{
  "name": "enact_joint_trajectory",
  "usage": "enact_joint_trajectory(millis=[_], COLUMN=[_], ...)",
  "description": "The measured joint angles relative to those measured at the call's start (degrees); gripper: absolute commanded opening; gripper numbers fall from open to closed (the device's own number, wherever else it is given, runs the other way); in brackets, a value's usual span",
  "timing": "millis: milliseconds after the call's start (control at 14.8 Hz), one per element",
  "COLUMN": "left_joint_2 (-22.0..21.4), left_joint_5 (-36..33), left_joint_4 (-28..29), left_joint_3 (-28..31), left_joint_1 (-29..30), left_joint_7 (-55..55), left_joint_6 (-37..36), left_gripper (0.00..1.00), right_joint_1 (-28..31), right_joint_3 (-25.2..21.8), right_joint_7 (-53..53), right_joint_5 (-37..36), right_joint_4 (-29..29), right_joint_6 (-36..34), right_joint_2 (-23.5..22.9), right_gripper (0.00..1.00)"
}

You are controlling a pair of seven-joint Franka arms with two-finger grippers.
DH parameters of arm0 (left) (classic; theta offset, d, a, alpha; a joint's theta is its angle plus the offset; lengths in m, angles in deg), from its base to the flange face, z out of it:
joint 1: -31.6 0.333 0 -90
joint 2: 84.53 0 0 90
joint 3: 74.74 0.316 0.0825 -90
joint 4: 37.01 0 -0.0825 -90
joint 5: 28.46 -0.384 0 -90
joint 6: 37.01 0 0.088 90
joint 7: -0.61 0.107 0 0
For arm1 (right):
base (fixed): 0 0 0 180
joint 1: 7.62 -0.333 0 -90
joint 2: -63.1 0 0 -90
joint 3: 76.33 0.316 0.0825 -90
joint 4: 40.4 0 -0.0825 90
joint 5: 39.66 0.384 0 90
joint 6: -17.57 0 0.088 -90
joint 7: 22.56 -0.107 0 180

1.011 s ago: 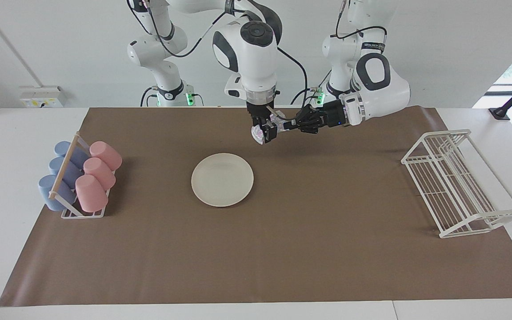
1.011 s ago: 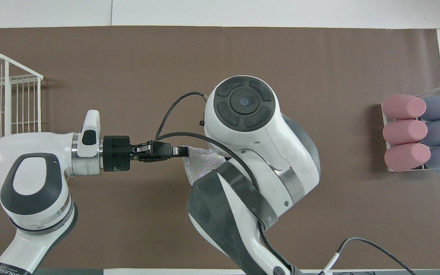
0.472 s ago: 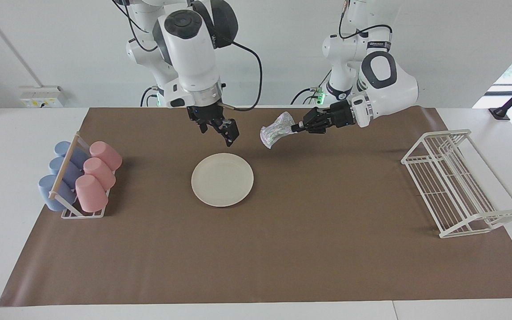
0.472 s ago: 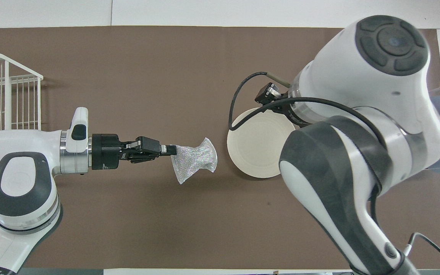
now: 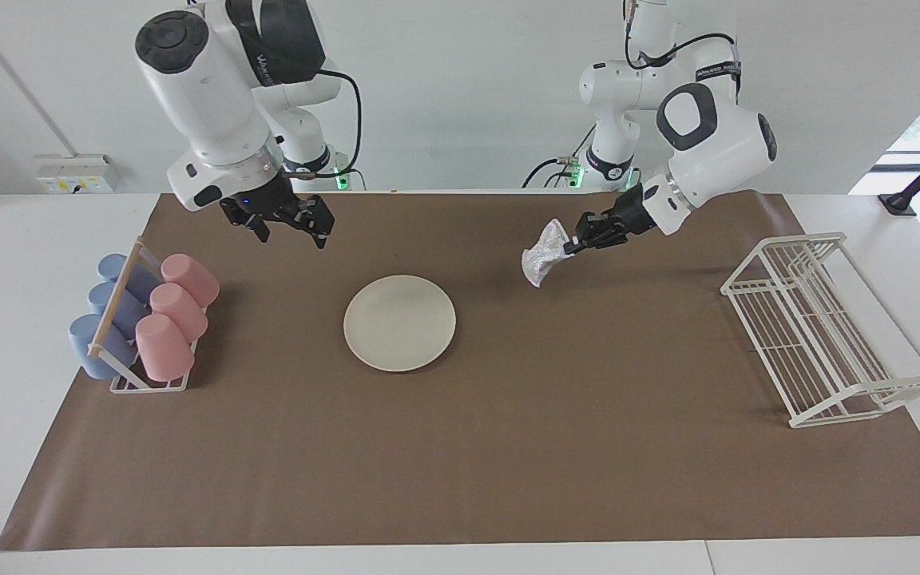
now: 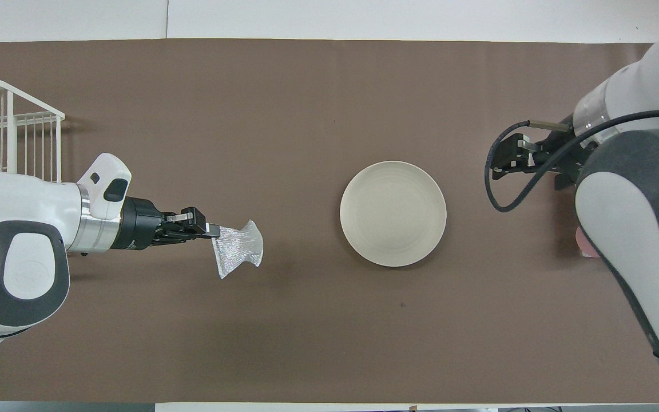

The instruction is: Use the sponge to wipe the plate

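Note:
The cream-white plate (image 5: 399, 323) (image 6: 393, 213) lies flat on the brown mat in the middle of the table, with nothing on it. The glittery silver sponge (image 5: 542, 254) (image 6: 238, 248) hangs in the air, pinched at one corner by my left gripper (image 5: 575, 243) (image 6: 210, 230), which is shut on it over the mat between the plate and the wire rack. My right gripper (image 5: 294, 226) (image 6: 504, 162) is open and holds nothing, raised over the mat between the plate and the cup holder.
A holder with several pink and blue cups (image 5: 144, 319) stands at the right arm's end of the mat. A white wire dish rack (image 5: 823, 329) (image 6: 12, 129) stands at the left arm's end.
The right gripper swung away toward the cup holder. The left gripper carried the sponge toward the wire rack, away from the plate.

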Motion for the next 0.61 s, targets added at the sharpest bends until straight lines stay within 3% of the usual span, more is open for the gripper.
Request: enact_joint_trajectory(millis=[337, 607], left_joint_2=[0.7, 2.9], left_joint_5=[-18.4, -33.5], left_joint_4=[-1.7, -8.2], left_joint_3=[0.0, -0.5], left_joint_1=[0.0, -0.2], left_joint_7=[-8.7, -15.9], left_joint_6=[-0.2, -6.2], left_gripper=[0.0, 0.0], right_joint_1=[2.0, 2.3], right_joint_3=[0.3, 0.4], right_joint_7=[5.2, 5.4], right_joint_5=[0.0, 0.0], right_joint_4=[0.2, 0.2], right_joint_6=[-0.1, -0.1], right_joint_2=[0.0, 0.1], right_gripper=[1.0, 1.0])
